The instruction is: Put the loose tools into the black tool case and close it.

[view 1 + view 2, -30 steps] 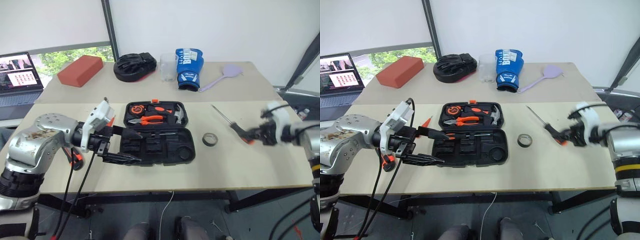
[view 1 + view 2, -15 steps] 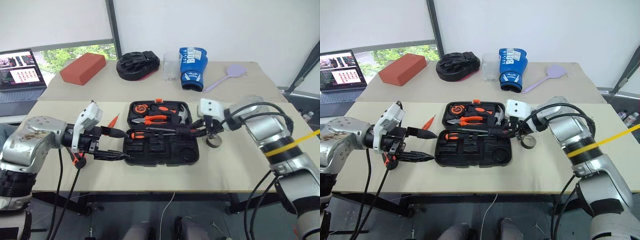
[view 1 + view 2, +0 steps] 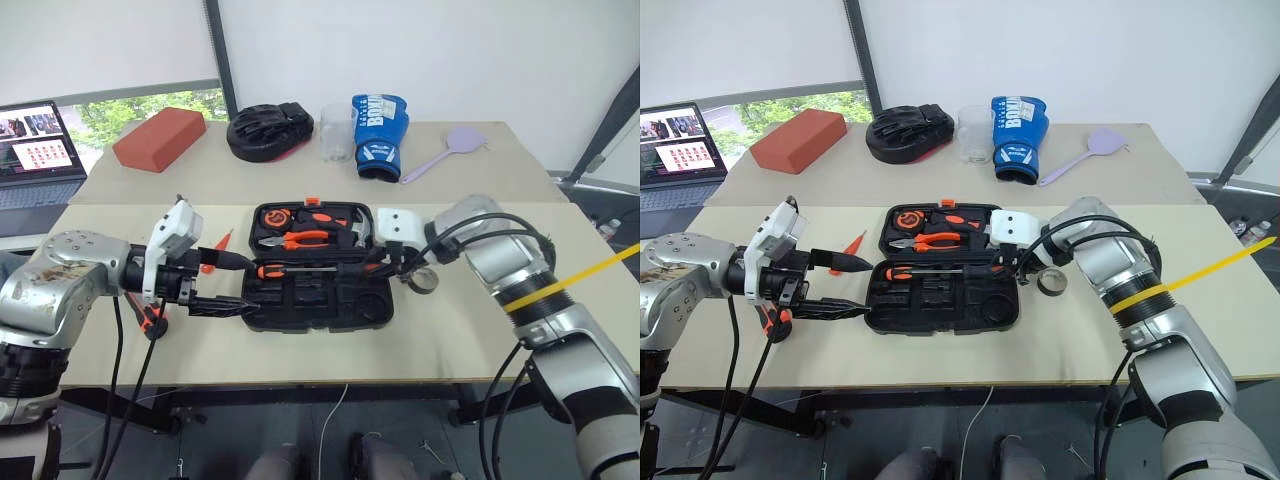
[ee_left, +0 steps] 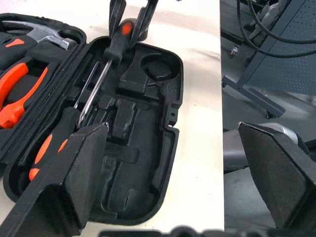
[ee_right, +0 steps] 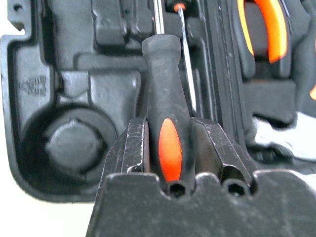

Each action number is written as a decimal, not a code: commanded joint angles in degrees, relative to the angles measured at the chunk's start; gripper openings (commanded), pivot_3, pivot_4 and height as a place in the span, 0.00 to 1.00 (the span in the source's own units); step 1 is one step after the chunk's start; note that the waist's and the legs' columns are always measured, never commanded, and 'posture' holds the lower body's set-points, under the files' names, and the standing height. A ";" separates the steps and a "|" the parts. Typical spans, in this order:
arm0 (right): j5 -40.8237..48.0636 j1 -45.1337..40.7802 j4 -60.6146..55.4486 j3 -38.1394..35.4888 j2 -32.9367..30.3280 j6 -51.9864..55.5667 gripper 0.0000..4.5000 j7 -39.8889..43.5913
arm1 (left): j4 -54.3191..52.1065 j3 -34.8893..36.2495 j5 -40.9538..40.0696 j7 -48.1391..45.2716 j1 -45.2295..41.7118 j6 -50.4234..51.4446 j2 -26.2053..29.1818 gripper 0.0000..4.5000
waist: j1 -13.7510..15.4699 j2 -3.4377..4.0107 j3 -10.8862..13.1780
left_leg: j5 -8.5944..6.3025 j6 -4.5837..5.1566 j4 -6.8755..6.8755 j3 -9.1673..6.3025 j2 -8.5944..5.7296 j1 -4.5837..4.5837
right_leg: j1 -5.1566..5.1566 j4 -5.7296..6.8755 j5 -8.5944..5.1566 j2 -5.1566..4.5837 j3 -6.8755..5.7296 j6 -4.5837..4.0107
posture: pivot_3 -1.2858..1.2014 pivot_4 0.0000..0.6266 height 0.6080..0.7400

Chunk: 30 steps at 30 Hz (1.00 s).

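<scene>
The black tool case (image 3: 330, 305) lies open mid-table. One black-and-orange screwdriver (image 3: 270, 271) rests in its near half. My right gripper (image 5: 170, 143) is shut on the handle of a second black-and-orange screwdriver (image 5: 165, 74), held low over the right part of that half, its shaft pointing left. The dark tape roll (image 3: 1048, 284) sits on the table just right of the case, partly behind that gripper. My left gripper (image 3: 235, 283) stands open at the case's left end, holding nothing. A slim orange tester screwdriver (image 3: 852, 243) lies left of the case. An orange-and-black tool (image 3: 150, 318) shows under my left arm.
Orange pliers (image 3: 295, 240) and a hammer (image 3: 355, 232) sit in the far half. Along the back stand a red block (image 3: 158, 140), a black padded mitt (image 3: 272, 133), a clear cup (image 3: 336, 133), a blue boxing glove (image 3: 378, 135) and a purple paddle (image 3: 445, 153). A laptop (image 3: 35, 145) is far left.
My right arm has swung in from the table's right side, carrying the screwdriver over the case. The left gripper has stayed open by the case's left end.
</scene>
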 commanded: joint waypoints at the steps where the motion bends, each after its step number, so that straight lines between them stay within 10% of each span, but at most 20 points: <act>1: -0.93 0.16 -0.24 -0.66 1.22 1.26 0.21 -1.22 | -1.05 1.34 -1.09 0.34 -1.12 0.14 0.44 1.00 | -0.05 0.00 0.00 | 0.00 0.00 0.00 0.00 0.00 0.00 | 0.00 0.00 0.00 0.00 0.00 0.00 | 0.52 0.24 1.00; 6: -2.25 0.89 0.66 -0.42 1.44 0.27 0.21 -1.54 | -0.75 0.94 -0.94 0.55 -1.66 -0.08 0.10 1.00 | 0.01 0.00 0.00 | 0.00 0.00 0.00 -0.01 0.00 0.00 | 0.01 -0.01 0.00 0.00 -0.01 0.00 | 0.52 0.24 1.00; 14: 1.10 0.32 -2.17 -4.16 3.73 5.65 0.87 -2.50 | 1.07 0.47 -0.03 0.16 -2.53 -0.91 -0.11 1.00 | -0.49 0.00 0.00 | 0.00 0.00 0.00 -0.01 0.00 0.02 | 0.01 0.01 0.00 0.00 0.00 0.00 | 0.52 0.24 1.00; 16: 2.74 -0.11 -2.12 -5.90 5.32 8.89 0.87 -3.59 | 1.38 0.28 0.15 0.06 -2.64 -1.17 -0.20 1.00 | -0.50 0.00 0.00 | 0.00 0.00 0.00 -0.01 0.00 0.02 | 0.01 0.02 0.00 0.01 0.00 -0.01 | 0.52 0.24 1.00; 28: 3.01 0.61 1.56 -6.23 9.96 11.11 0.02 -8.53 | 2.89 -0.67 1.10 -0.22 -3.86 -2.17 -0.70 1.00 | -0.55 0.01 0.00 | 0.00 0.00 -0.01 0.00 -0.01 0.03 | -0.01 0.02 0.00 0.01 -0.01 -0.01 | 0.52 0.24 1.00; 30: 2.71 1.39 0.98 -5.25 10.22 10.83 0.01 -8.22 | 3.16 -0.73 1.25 -0.28 -3.98 -2.39 -0.69 1.00 | -0.58 0.01 0.00 | 0.00 0.00 -0.01 -0.01 -0.01 0.03 | -0.01 0.02 0.00 0.02 -0.01 -0.01 | 0.52 0.24 1.00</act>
